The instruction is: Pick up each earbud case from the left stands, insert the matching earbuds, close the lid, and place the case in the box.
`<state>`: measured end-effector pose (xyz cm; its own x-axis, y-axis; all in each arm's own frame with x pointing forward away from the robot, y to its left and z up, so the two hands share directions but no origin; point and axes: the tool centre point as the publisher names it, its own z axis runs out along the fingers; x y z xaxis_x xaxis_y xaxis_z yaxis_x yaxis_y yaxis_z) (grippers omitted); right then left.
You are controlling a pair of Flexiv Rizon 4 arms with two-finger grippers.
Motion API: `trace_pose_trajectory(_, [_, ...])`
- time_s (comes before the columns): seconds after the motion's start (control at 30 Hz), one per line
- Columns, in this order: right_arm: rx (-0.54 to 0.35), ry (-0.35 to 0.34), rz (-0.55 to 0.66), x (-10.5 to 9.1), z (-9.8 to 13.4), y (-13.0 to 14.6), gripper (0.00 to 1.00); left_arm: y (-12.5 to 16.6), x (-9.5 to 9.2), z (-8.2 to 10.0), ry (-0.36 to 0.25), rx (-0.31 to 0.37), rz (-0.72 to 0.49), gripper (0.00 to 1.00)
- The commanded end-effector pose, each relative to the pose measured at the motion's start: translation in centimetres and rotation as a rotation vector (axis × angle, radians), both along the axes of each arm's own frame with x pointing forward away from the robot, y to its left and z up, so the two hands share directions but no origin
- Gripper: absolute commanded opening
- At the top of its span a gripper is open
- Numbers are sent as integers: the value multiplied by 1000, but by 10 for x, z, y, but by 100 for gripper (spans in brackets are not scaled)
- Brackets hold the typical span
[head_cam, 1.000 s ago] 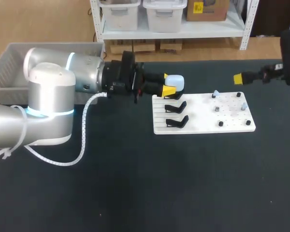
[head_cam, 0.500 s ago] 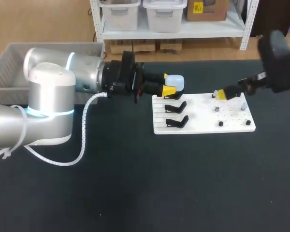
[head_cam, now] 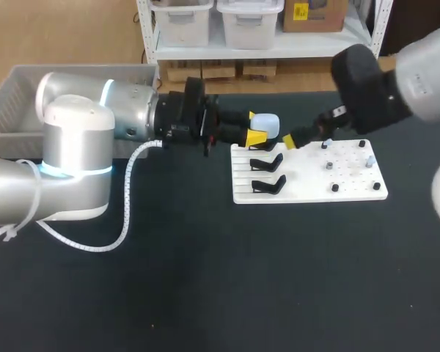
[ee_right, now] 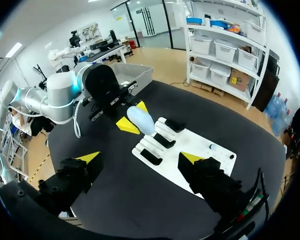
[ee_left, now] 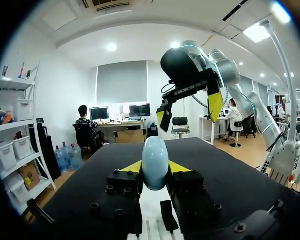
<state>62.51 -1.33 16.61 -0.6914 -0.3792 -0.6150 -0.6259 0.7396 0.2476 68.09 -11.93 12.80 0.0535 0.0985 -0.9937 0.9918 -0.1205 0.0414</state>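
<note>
The black table top (head_cam: 227, 279) before the white rectangular board (head_cam: 308, 192) is open. Over its far left corner, the left gripper (head_cam: 255, 126) with a pale blue oval case (head_cam: 268, 123) and the right gripper (head_cam: 290, 139) leave a narrow gap above black curved stands (head_cam: 268, 183).

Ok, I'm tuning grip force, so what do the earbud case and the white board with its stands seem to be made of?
Earbud case: probably hard plastic; a smooth, pale blue, rounded shell with a soft sheen.
White board: rigid and matte, either plastic or painted sheet; the look leaves it open. It is flat, with grooves under the stands.
Stands: black and matte, likely plastic, in thin angled shapes.
</note>
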Motion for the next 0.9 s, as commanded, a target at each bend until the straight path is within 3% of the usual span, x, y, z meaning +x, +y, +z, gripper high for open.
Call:
trace_pose_trajectory(0.03, [14, 24, 2, 13, -8, 11, 100, 0, -1, -1, -3, -4, 4, 0])
trace_pose_trajectory(0.47, [49, 73, -39, 35, -22, 17, 100, 0, -1, -1, -3, -4, 4, 0])
trace_pose_trajectory(0.9, [50, 92, -47, 45, -28, 24, 100, 0, -1, -1, -3, -4, 4, 0])
